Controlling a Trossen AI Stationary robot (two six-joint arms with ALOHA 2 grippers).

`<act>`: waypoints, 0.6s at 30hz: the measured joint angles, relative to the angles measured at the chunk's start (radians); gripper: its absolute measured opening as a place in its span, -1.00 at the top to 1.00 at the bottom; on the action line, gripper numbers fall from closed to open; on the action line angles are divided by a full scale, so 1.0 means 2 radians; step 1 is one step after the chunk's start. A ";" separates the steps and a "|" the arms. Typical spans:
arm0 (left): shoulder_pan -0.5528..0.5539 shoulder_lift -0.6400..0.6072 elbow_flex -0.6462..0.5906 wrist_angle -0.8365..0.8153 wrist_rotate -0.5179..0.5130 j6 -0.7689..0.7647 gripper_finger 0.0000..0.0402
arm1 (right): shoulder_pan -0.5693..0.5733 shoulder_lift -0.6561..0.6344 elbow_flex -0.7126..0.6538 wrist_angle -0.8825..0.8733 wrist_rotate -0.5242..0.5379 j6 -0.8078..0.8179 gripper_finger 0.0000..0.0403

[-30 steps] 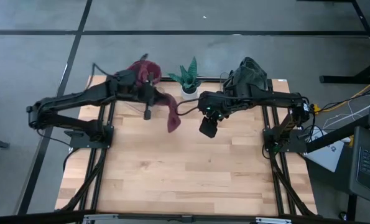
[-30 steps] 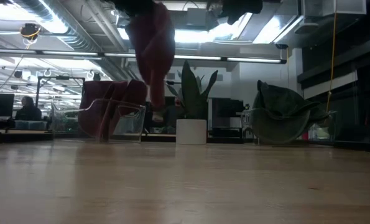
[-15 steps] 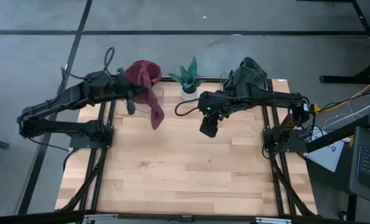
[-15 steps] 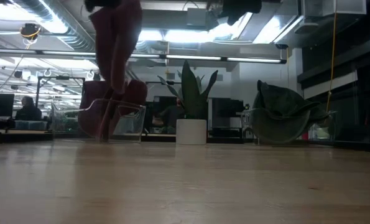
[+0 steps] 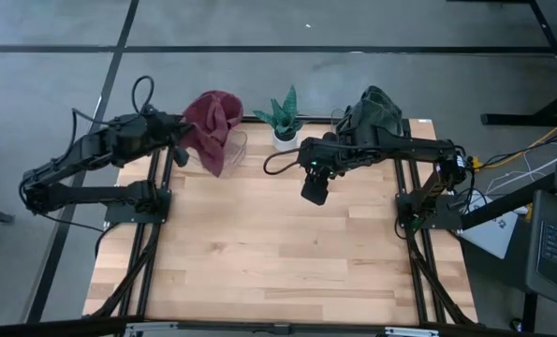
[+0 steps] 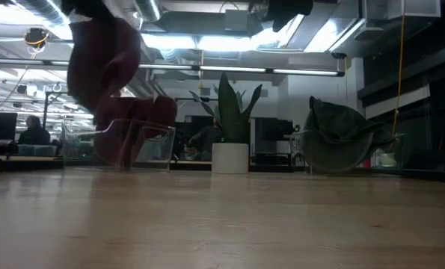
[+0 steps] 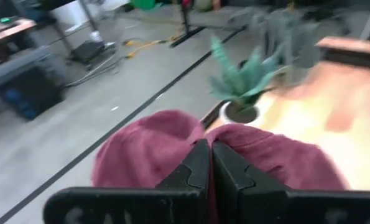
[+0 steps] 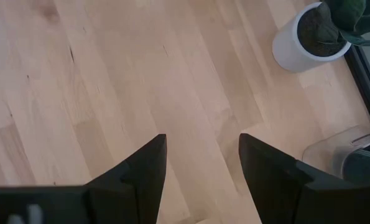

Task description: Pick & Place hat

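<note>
The maroon knit hat [image 5: 212, 131] hangs from my left gripper [image 5: 181, 140] at the table's far left corner. In the low view the hat [image 6: 102, 67] dangles just above a clear bin [image 6: 143, 146] that holds more maroon cloth. The left wrist view shows my left gripper [image 7: 211, 163] shut, with the hat [image 7: 147, 143] bulging on both sides of it. My right gripper [image 5: 315, 192] hovers open over the table's middle, far half, above bare wood [image 8: 202, 149]. My left gripper pinches a bunched fold of the maroon hat [image 7: 200, 138] between its two shut fingers. It comes at the hat roughly level from the table's left side. The hat is lifted clear of the table and hangs slack below the fingers, its lower end [image 6: 102, 112] near the bin's rim.
A potted green plant [image 5: 283, 117] in a white pot [image 8: 315, 31] stands at the far edge between the arms. A heap of dark green hats [image 5: 376, 108] sits at the far right. The near half of the wooden table [image 5: 278, 271] is bare.
My left gripper has swung from near the plant toward the table's left and far corner, staying shut on the hat. The hat trailed along, hanging below it, and now dangles over the clear bin instead of over the table's middle. The right arm has kept still.
</note>
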 joint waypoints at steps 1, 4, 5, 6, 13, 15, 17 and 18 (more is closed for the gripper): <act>0.000 0.000 0.000 -0.005 -0.010 -0.001 0.99 | 0.000 0.000 0.000 0.000 0.000 0.000 0.01; 0.000 0.000 -0.013 0.000 -0.021 -0.007 0.99 | 0.000 0.000 0.000 0.000 0.000 0.000 0.01; 0.001 0.001 -0.019 0.000 -0.022 -0.010 0.99 | 0.000 0.000 0.000 0.000 0.000 0.000 0.01; 0.004 0.001 -0.025 0.000 -0.025 -0.012 0.99 | 0.000 0.000 0.000 0.000 0.000 0.000 0.01; 0.043 0.001 -0.069 -0.001 -0.012 -0.034 0.99 | 0.001 0.000 0.000 0.000 -0.001 0.004 0.01; 0.055 0.001 -0.081 0.000 -0.013 -0.034 0.99 | 0.002 0.000 0.000 0.000 -0.001 0.007 0.01; 0.069 0.001 -0.092 0.000 -0.015 -0.034 0.99 | 0.002 0.000 0.000 0.000 -0.001 0.011 0.01; 0.077 0.001 -0.096 0.000 -0.015 -0.034 0.99 | 0.002 0.000 0.000 0.000 -0.001 0.013 0.01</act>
